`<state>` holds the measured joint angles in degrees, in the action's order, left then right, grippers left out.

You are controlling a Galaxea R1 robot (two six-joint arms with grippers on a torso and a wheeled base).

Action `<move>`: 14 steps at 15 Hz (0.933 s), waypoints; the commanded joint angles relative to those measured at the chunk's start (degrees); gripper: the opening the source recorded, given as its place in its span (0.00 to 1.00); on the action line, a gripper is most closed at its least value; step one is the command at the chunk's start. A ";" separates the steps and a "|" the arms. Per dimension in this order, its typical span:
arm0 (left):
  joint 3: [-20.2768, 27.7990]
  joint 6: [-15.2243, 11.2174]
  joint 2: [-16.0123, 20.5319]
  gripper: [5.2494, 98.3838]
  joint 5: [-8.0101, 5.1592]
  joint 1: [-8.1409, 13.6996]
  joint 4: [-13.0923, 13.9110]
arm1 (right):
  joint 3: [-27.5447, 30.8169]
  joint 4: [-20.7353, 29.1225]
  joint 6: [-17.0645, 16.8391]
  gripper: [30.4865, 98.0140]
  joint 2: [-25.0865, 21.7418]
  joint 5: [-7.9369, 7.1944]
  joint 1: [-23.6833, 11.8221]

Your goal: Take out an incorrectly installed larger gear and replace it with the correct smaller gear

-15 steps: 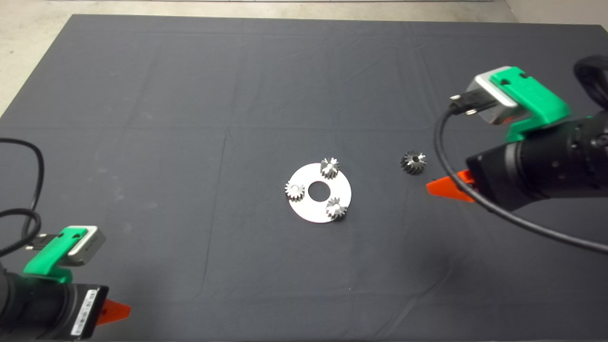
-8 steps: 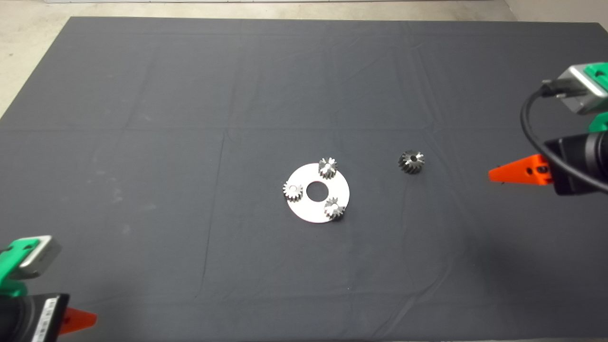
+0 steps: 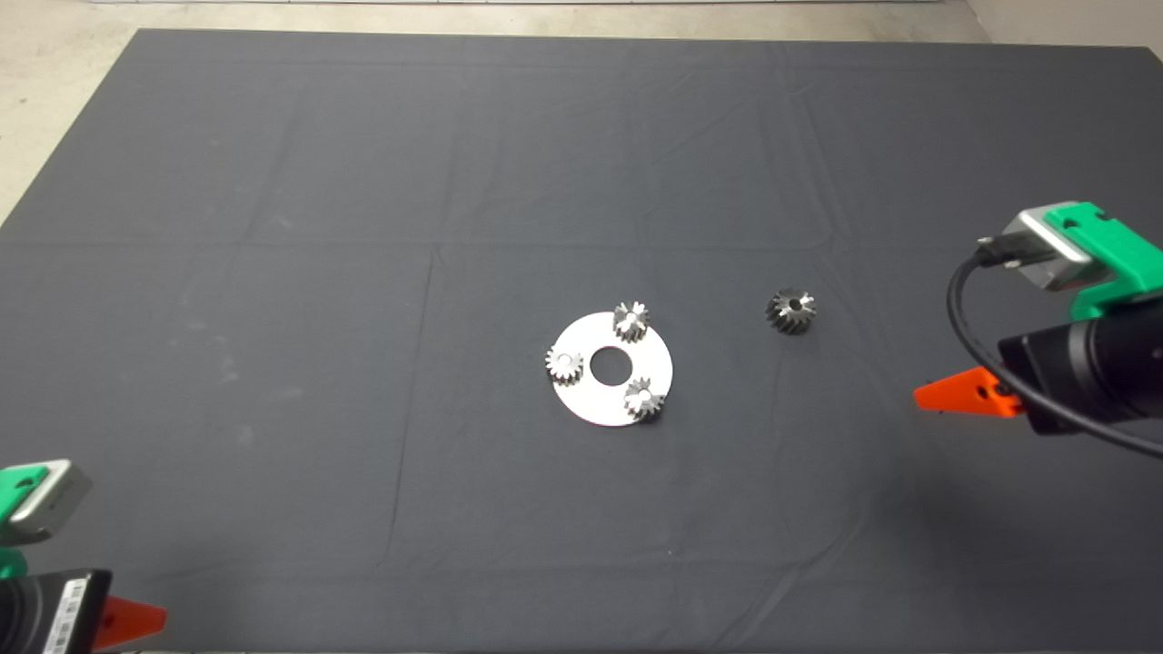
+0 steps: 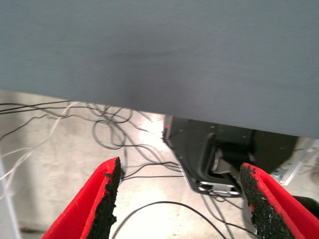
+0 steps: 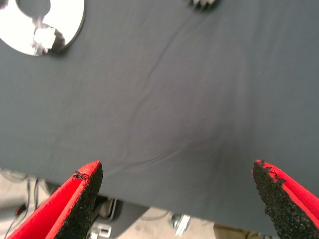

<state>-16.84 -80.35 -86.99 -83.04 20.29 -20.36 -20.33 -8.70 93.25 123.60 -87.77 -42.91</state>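
**Both tools spread wide and empty; gears sit untouched on the mat**

The right tool [image 5: 174, 199], black-bodied with two red fingers, hangs over the right side of the dark grey cloth mat [image 3: 363, 182] covering the worktop. Its black-padded fingers stand far apart with only bare mat between them.

The left tool [image 4: 182, 199] sits at the mat's lower left corner, equally wide apart and holding nothing; cables on the floor show beyond the mat edge.

The larger gear [image 3: 790, 311], dark steel with long teeth, lies alone on the mat, right of the round silvery metal disc [image 3: 595, 400] and well apart from the right tool. Three small steel gears sit on the disc; the smaller gear [image 3: 642, 398] sits at its lower right edge.

A white label on the left arm carries print too small to read.
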 commanded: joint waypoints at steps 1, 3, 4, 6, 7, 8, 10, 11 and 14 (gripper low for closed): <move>0.09 1.36 -3.34 0.59 -6.95 -0.24 0.06 | -2.23 0.50 -0.52 0.72 -0.23 -4.60 8.53; -0.40 3.12 -4.90 0.59 -7.84 -0.24 1.40 | -5.59 0.62 -0.52 0.72 -0.29 -4.72 11.02; -1.85 4.03 -5.85 0.59 -7.84 -0.24 2.41 | -7.31 0.62 -0.70 0.72 -0.23 -4.85 11.79; -5.12 6.96 -8.86 0.59 -7.75 -0.24 4.45 | -9.80 0.79 -2.63 0.72 -0.32 -4.87 11.97; -5.19 7.14 -9.12 0.59 -7.75 -0.24 4.74 | -9.71 0.97 -2.63 0.72 -0.58 -4.87 11.97; -4.91 7.22 -9.21 0.59 -7.75 -0.24 4.98 | -9.50 1.06 -2.63 0.72 -0.76 -4.87 11.97; -4.95 8.37 -9.13 0.59 -7.75 -0.24 7.43 | -10.06 1.06 -2.63 0.72 -0.58 -4.78 12.31; -5.03 8.98 -9.12 0.59 -7.75 -0.24 7.61 | -10.74 1.06 -2.69 0.72 -0.41 -4.78 13.26; -4.51 10.30 -8.81 0.59 -7.84 -0.15 7.61 | -9.89 1.06 -2.54 0.72 -0.85 -4.69 14.25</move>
<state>-21.52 -71.94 -96.05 -87.17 20.15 -14.38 -30.50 -8.52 91.01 123.31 -87.67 -29.37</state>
